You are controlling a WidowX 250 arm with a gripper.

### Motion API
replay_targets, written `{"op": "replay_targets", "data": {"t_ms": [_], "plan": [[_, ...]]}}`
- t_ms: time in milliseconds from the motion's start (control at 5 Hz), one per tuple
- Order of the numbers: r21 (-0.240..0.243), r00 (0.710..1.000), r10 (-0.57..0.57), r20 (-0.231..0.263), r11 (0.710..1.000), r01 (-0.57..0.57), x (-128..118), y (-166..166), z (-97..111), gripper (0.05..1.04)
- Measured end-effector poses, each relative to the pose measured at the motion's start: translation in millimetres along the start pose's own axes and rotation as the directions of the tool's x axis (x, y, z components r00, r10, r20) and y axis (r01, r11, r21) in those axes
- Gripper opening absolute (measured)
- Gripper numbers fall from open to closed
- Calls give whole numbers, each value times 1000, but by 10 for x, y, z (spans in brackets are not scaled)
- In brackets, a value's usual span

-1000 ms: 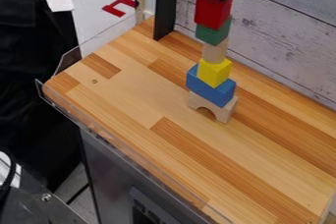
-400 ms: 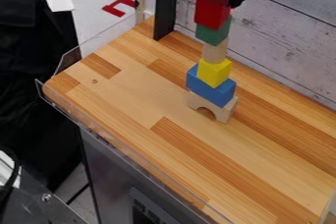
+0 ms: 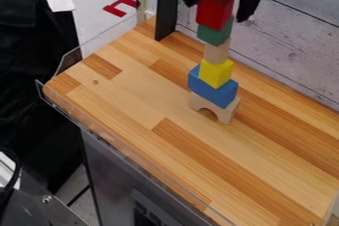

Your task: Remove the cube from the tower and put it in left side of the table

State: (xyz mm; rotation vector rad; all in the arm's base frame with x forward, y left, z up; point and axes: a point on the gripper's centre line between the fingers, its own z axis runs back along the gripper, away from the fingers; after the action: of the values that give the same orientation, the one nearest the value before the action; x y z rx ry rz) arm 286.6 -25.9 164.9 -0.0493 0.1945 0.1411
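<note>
At the top edge of the view the black gripper [image 3: 216, 9] is open, one finger on each side of the red cube [image 3: 215, 8], with gaps beside the cube. That red cube tops an upright tower. Under it come a green block [image 3: 215, 32], a natural wood block [image 3: 216, 51], a yellow cube [image 3: 216, 73], a blue block [image 3: 212, 87] and a wooden arch [image 3: 215, 108] standing on the table [image 3: 145, 91].
A black post [image 3: 167, 7] rises at the table's back edge, left of the tower. The whitewashed plank wall [image 3: 291, 36] runs behind the tower. A clear plastic rim [image 3: 126, 145] borders the table's front-left edge.
The gripper has come lower in the view, its two fingers now on either side of the red cube. The tower has not moved.
</note>
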Motion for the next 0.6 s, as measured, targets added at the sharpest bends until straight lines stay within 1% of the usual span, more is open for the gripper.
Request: {"op": "replay_targets", "data": {"t_ms": [200, 400, 600], "plan": [[-1, 1000, 4, -14, 1000, -4, 19, 19, -36, 955], [-8, 1000, 2, -2, 1000, -2, 39, 17, -35, 674], [-20, 1000, 11, 0, 1000, -11, 50, 41, -32, 549]]}}
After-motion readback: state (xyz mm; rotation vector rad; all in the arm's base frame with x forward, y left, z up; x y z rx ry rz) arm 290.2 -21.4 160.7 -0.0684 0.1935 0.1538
